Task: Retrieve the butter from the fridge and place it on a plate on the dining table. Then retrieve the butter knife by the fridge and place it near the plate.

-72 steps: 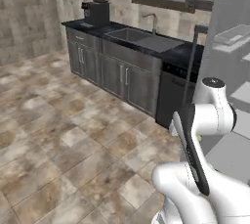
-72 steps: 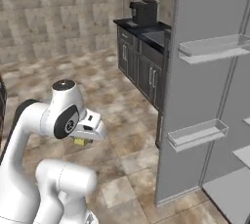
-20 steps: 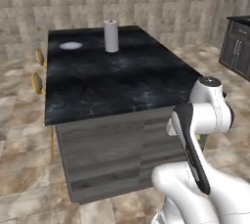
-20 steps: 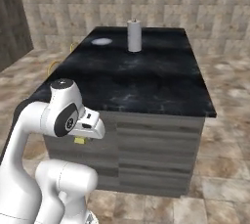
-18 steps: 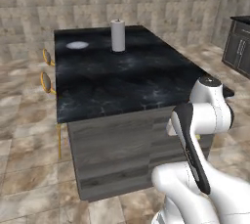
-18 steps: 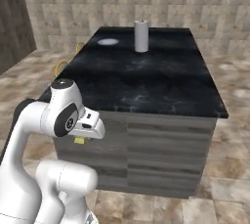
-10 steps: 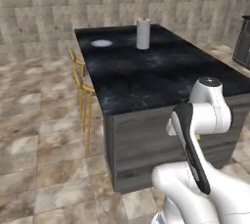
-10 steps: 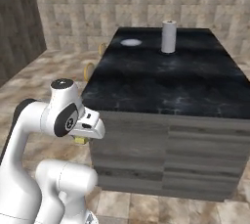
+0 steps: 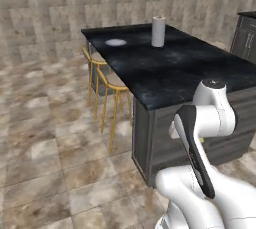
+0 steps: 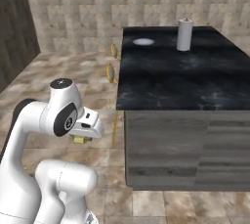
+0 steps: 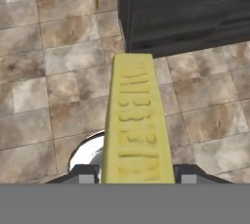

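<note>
Base swung round dining table [image 9: 165, 68], hand [image 11: 138, 175] clamping butter [image 11: 137, 120], fingertips mostly hidden

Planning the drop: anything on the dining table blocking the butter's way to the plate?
Nothing visible lies on it. The butter sits clamped in the fingers, low beside the dining table. The plate lies at the far corner; the paper towel roll stands apart from it.

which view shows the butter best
The hand view: the butter runs up the middle of the picture, held between the gripper's fingertips. The right base view shows a small yellow bit under the hand. In the left base view the arm hides it.
</note>
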Robot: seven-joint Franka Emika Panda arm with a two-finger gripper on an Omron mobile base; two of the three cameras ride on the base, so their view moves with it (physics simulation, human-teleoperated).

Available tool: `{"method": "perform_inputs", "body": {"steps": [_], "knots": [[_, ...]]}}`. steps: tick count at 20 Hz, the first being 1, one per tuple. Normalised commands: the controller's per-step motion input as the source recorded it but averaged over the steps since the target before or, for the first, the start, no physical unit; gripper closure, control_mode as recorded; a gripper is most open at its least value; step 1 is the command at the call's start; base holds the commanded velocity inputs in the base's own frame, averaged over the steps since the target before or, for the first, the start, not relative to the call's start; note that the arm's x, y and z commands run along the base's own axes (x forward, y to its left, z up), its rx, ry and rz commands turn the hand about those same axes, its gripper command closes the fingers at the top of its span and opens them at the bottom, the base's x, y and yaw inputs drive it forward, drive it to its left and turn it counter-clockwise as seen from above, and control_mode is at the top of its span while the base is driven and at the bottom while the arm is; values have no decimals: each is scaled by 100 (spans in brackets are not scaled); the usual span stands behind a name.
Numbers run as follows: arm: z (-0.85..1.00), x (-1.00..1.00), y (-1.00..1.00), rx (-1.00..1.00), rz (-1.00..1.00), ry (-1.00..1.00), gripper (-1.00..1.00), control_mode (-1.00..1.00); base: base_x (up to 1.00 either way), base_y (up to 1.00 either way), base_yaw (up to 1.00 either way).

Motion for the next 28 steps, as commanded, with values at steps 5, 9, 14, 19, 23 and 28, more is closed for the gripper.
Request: {"method": "perform_inputs", "body": {"steps": [5,9,14,19,23,28], "knots": [[0,0,0,0,0,0,100,100,10,100,-39],[0,0,0,0,0,0,100,100,32,100,-42],[0,0,0,0,0,0,100,100,42,100,-38],[0,0,0,0,0,0,100,100,40,100,-37],[0,0,0,0,0,0,100,100,43,100,-38],[0,0,0,0,0,0,100,100,34,100,-37]]}}
